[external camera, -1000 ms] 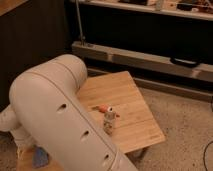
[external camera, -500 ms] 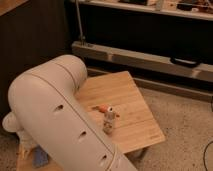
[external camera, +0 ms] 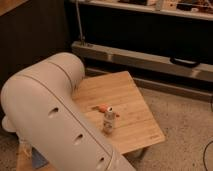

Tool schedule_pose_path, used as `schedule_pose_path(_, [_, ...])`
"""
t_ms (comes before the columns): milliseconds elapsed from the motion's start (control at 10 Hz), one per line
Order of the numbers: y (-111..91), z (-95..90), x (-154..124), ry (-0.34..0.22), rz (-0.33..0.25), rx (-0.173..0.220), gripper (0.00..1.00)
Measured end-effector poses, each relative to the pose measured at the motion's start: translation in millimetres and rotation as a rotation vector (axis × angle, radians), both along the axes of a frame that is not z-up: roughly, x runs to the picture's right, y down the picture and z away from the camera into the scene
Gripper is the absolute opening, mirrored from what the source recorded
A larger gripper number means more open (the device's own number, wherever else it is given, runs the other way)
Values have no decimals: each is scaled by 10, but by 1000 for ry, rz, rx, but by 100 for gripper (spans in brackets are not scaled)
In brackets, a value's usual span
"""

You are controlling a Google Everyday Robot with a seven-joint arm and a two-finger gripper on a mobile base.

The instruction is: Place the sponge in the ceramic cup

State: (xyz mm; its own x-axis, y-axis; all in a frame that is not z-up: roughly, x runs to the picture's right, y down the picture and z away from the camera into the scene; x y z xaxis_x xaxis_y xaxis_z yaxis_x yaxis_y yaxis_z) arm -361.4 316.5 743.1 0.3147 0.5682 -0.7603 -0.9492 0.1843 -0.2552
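My big white arm (external camera: 55,115) fills the left half of the camera view and hides the near left part of the wooden table (external camera: 125,95). The gripper itself is out of sight behind and below the arm, at the lower left, and it is partly open. A small blue-grey patch, which looks like the sponge (external camera: 38,158), peeks out under the arm at the bottom left. Whether the gripper touches it is hidden. The ceramic cup is out of view.
A small white bottle (external camera: 108,121) stands upright near the table's middle, with a small orange object (external camera: 102,107) lying just behind it. A grey metal rail (external camera: 150,60) and dark shelving run along the back. Speckled floor (external camera: 185,125) lies to the right.
The arm has shifted slightly to the left and down. The bottle and the orange object have not moved.
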Motion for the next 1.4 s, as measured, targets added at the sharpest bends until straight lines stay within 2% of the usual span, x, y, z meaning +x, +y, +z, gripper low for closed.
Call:
schedule_pose_path(600, [13,7,-58,0,-13,3,57])
schedule_pose_path(800, [-82,-55,-102,-5,-16,47,57])
schedule_pose_path(1100, [-187,-73,-153,-17,-9,93,57])
schedule_pose_path(1400, [-204,-28,-191,-19,-8,105,57])
